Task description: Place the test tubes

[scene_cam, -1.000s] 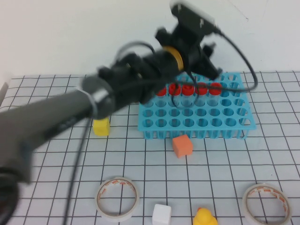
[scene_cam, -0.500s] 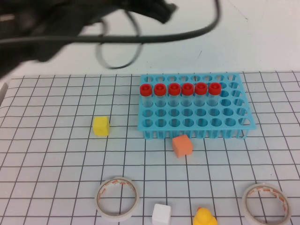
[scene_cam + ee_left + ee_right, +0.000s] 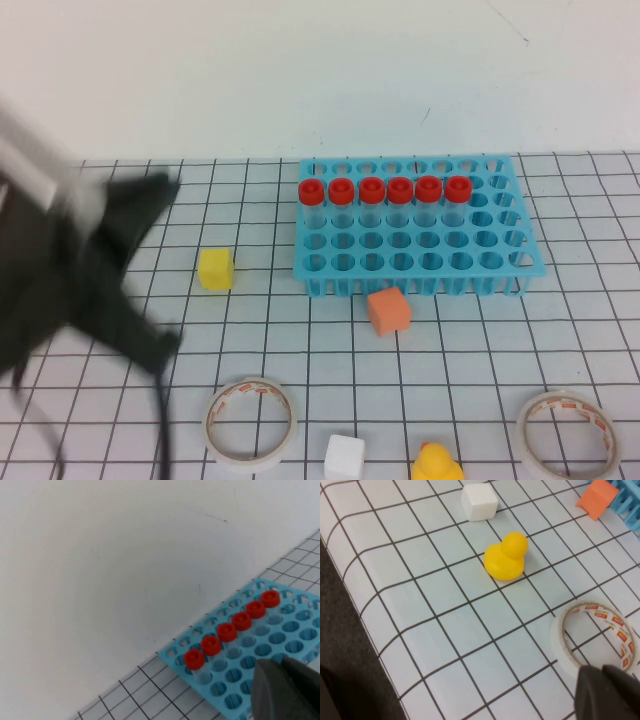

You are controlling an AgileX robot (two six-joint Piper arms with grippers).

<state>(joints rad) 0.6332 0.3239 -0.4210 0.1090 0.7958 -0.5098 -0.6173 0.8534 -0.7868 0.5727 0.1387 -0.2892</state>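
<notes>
I see six red-capped test tubes [image 3: 386,189] standing upright in the blue rack [image 3: 420,262]. They sit side by side in its second row from the far edge, starting at that row's left end. The rack sits toward the far side of the gridded bench [image 3: 500,350].

My left arm [image 3: 80,270] shows as a dark blur over the bench's left part, well apart from the rack. The left gripper [image 3: 281,667] has its jaws clenched on nothing, with rack and tubes ahead of it.

The right gripper [image 3: 602,674] hangs above the near right corner, jaws clenched and empty, just by a tape roll [image 3: 595,635].

A yellow duck [image 3: 506,557] and a white cube [image 3: 479,501] lie near the front. An orange cube [image 3: 389,310] lies just in front of the rack, a yellow cube [image 3: 215,269] to its left, and a second tape roll [image 3: 251,422] near the front edge.
</notes>
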